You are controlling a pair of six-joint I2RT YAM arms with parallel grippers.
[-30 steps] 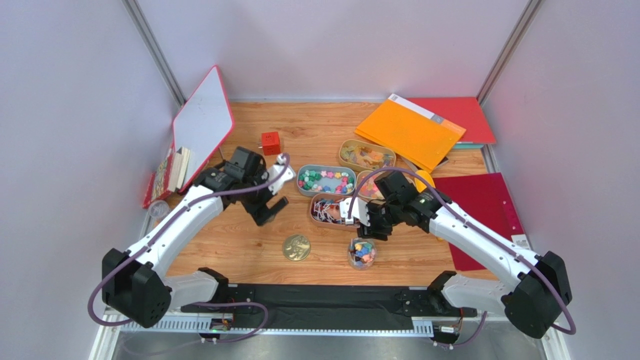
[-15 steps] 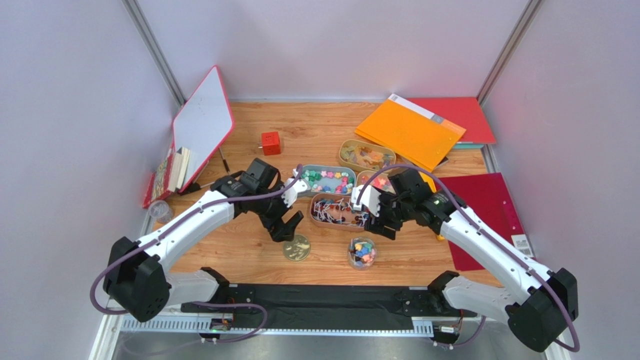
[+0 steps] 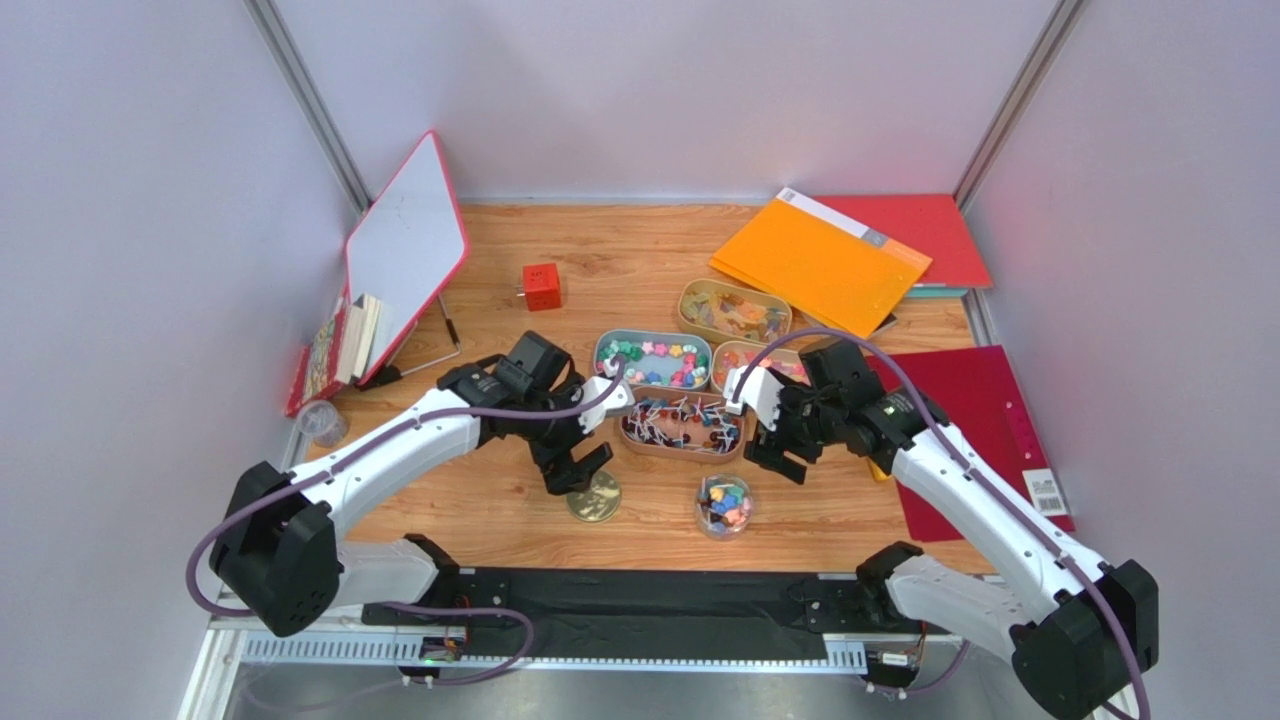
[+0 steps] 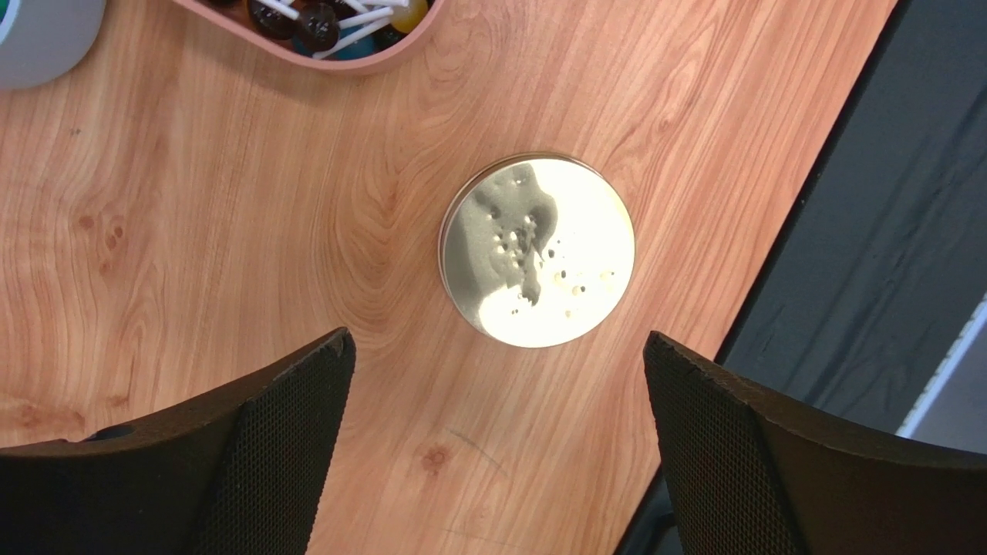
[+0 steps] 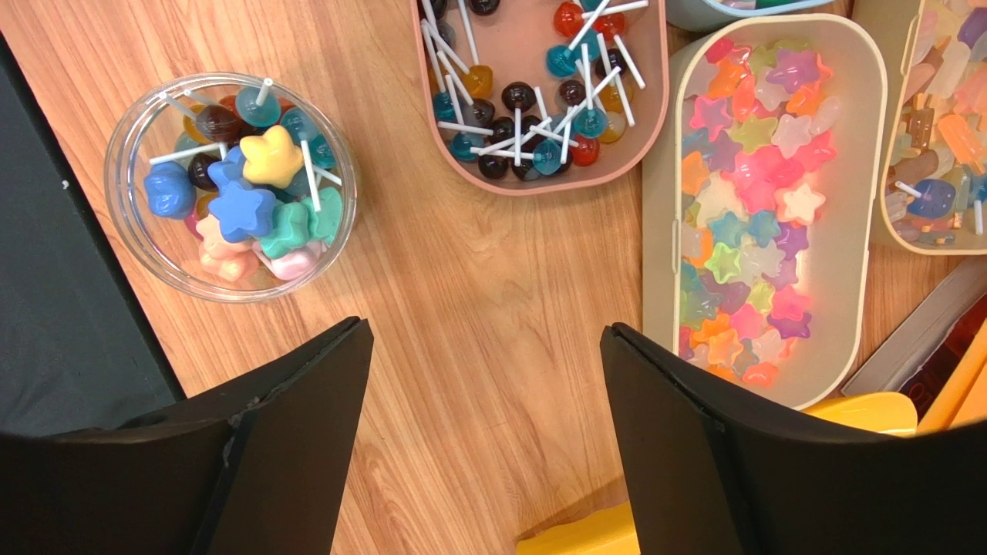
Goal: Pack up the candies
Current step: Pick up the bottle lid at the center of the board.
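Note:
The candies lie sorted in four oval trays: a blue-grey tray (image 3: 652,360), a pink tray (image 5: 541,87) of lollipops, a cream tray (image 5: 759,208) of star gummies and an olive tray (image 3: 733,312). More candies fill a clear round jar (image 5: 229,185) near the table's front. Its round gold lid (image 4: 538,251) lies flat to the jar's left. My left gripper (image 4: 496,338) hangs open just over the lid's left edge, holding nothing. Between the jar and the cream tray my right gripper (image 5: 484,327) stands open and empty above bare wood.
A red cube (image 3: 541,285) sits at the back left near a leaning whiteboard (image 3: 403,248) and some books (image 3: 338,353). An orange folder (image 3: 819,263) and red folders (image 3: 962,405) cover the right side. A black mat (image 3: 646,593) borders the near edge.
My left gripper swung from the left side down to the gold lid and opened fully. The right gripper drew back to the right from the jar and spread wider.

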